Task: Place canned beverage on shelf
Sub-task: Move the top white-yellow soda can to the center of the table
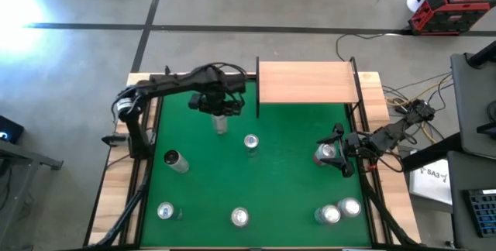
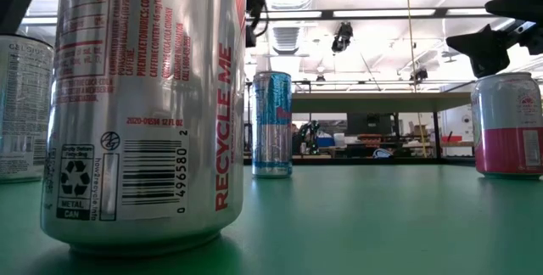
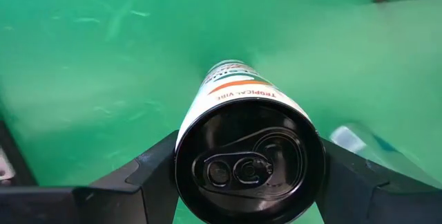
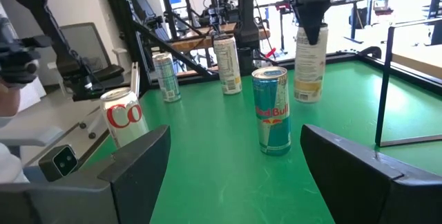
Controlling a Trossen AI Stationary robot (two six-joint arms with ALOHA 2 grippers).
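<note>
Shelf (image 1: 308, 82), a pale-wood board on thin black posts, stands at the far edge of the green worktop (image 1: 271, 181), towards the right, and its top is bare. Just to its left, the left claw (image 1: 220, 115) is clamped on a tall white can (image 3: 242, 106) with an orange band; the left wrist view looks down on the can's top, with a dark finger pressed to each side of it and green felt beyond. In the right wrist view that same can (image 4: 309, 65) hangs upright under the left claw (image 4: 311, 27), its base at or just above the felt; which one I cannot tell. The right claw (image 1: 335, 158) hovers near the worktop's right side, fingers parted and holding nothing, beside a red-and-white can (image 1: 325, 155). A blue energy-drink can (image 1: 251, 142) stands upright near the middle, between the two arms. Another tall white can (image 1: 175, 160) stands upright at the left, and more cans stand along the near edge.
</note>
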